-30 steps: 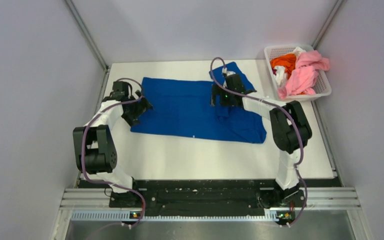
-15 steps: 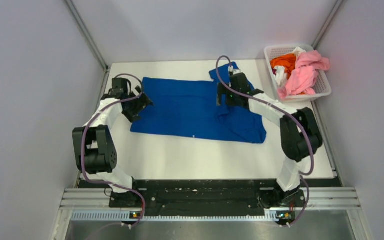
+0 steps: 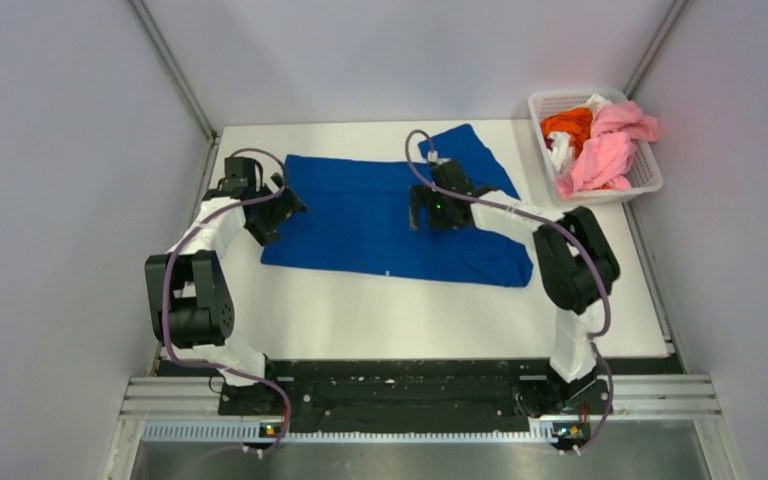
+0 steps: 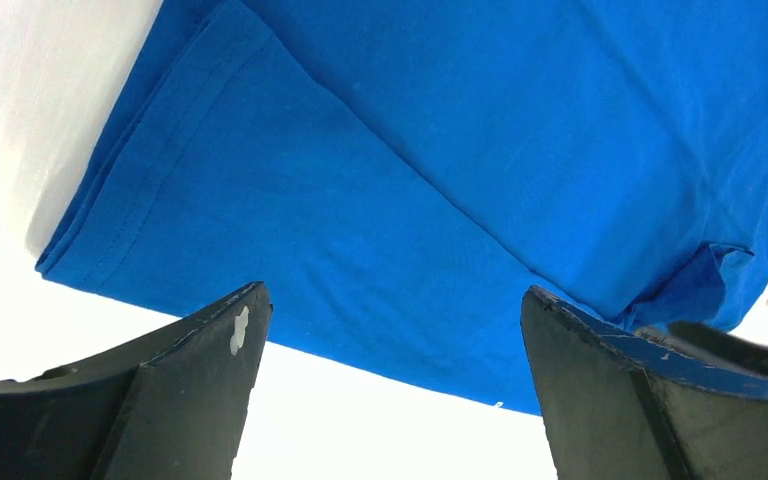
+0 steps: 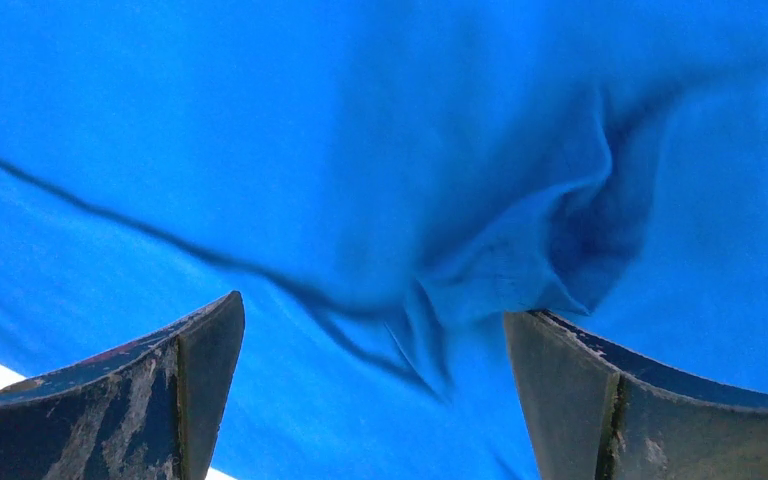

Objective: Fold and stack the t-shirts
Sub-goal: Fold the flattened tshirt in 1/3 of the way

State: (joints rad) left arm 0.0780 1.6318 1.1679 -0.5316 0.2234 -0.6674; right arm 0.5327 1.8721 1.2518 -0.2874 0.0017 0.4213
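Observation:
A royal blue t-shirt lies spread flat across the middle of the white table, one sleeve sticking out at the far right. My left gripper hovers at the shirt's left hem, jaws wide open and empty; in its wrist view the blue cloth and its hemmed corner fill the frame above the open fingers. My right gripper hangs open over the shirt's right half, above a bunched fold, gripping nothing. Pink, orange and white t-shirts sit heaped in the basket.
A white plastic lattice basket stands at the table's far right corner. Grey enclosure walls close in on both sides and behind. Bare white tabletop stretches between the shirt and the arm bases.
My right gripper has moved over the shirt, mostly toward the table's near edge, still open. The left gripper has stayed at the left hem.

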